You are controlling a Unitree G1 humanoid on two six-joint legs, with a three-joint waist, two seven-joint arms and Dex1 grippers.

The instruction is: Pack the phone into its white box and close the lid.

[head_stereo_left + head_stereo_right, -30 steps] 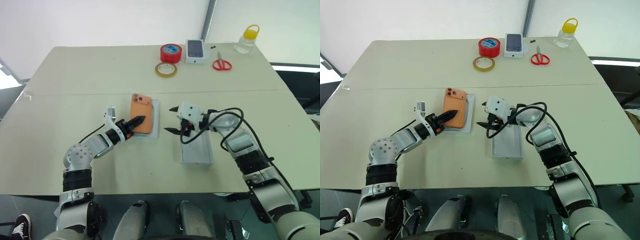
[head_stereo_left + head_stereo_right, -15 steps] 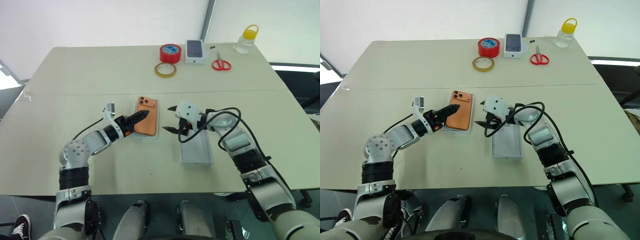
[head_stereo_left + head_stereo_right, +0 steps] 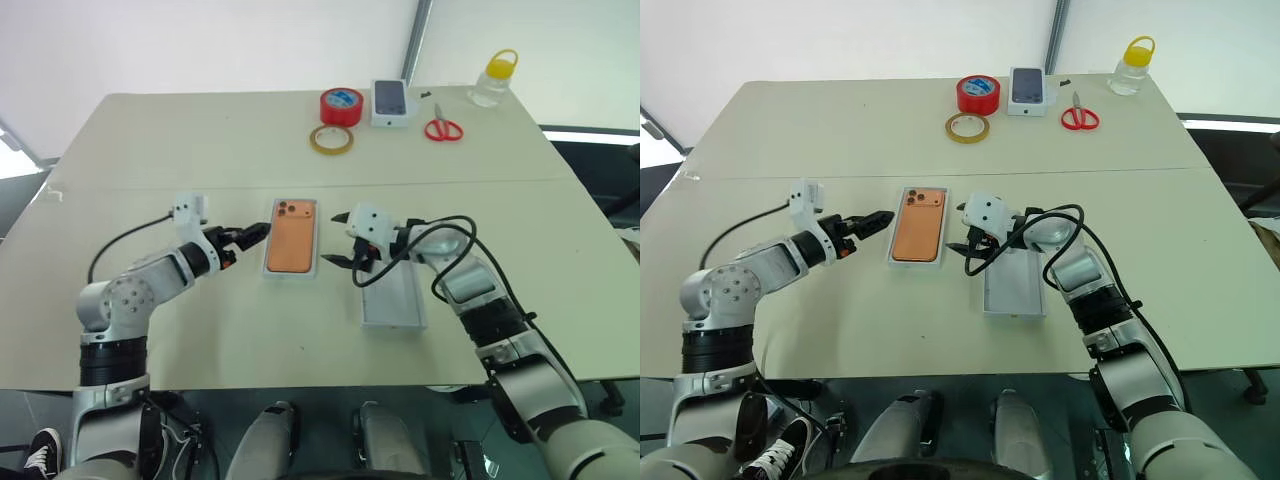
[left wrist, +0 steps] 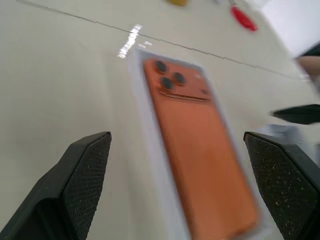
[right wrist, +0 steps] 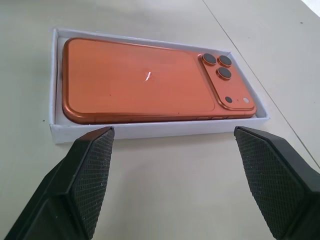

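Nearest on the pale surface [image 3: 150, 140], at about five o'clock from the middle, the lid [image 3: 393, 300] lies open side up and empty, its long sides running near to far. Just beyond its far end hangs the right gripper [image 3: 340, 240], pointing toward nine o'clock, its jaws spread wide and holding nothing. At the middle sits the white box [image 5: 150, 131], and the phone [image 3: 291, 242] lies flat inside it, orange back up, with the camera lenses at the twelve o'clock end. From the right wrist the box's low white wall shows all round the phone. At nine o'clock of the box the left gripper [image 3: 249, 235] points toward three o'clock, its jaws parted wide and empty, the tips just short of the box's side. Far off around one o'clock lie a ring of yellowish tape [image 3: 331, 139], a red tape roll [image 3: 342, 105], a small white box with a dark phone picture [image 3: 391, 102], red-handled scissors [image 3: 444, 128] and a yellow-capped jar [image 3: 495, 78].
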